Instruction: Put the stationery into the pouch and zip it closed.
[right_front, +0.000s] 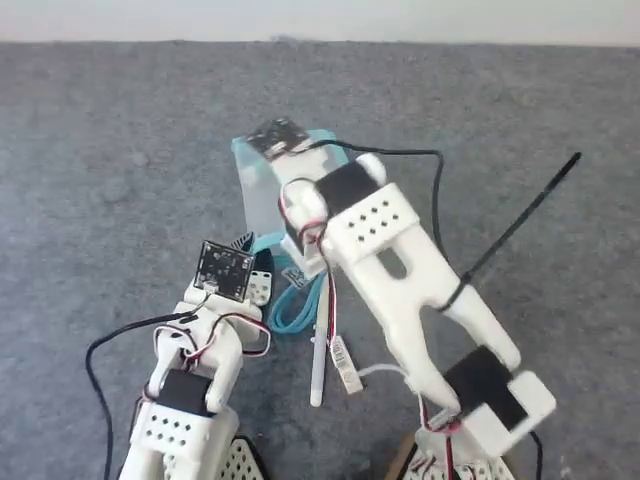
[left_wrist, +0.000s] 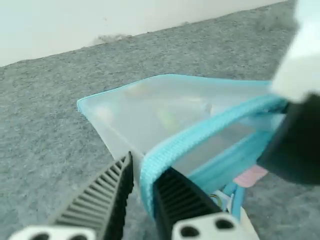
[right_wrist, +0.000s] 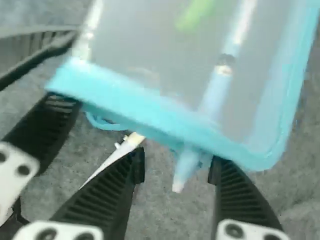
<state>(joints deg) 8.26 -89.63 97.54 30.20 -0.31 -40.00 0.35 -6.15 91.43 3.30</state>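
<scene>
The pouch (left_wrist: 165, 110) is translucent with a light blue zipper band and is lifted off the table at its open end; in the high view the pouch (right_front: 262, 185) lies under the right arm (right_front: 370, 230). My left gripper (left_wrist: 146, 170) is shut on the blue zipper band (left_wrist: 200, 137). My right gripper (right_wrist: 177, 160) stands open at the pouch's blue edge (right_wrist: 150, 117), its fingers apart on either side of a light blue pen (right_wrist: 212, 97) whose tip pokes out past the edge. A green item (right_wrist: 197, 12) shows faintly inside the pouch. A white pen (right_front: 319, 355) lies on the table.
Grey carpet-like cloth covers the table (right_front: 110, 180). A blue cord loop (right_front: 292, 310) and a small labelled stick (right_front: 345, 365) lie by the white pen, between the two arms. A black cable (right_front: 520, 225) runs across the right side. A pale wall runs along the far side.
</scene>
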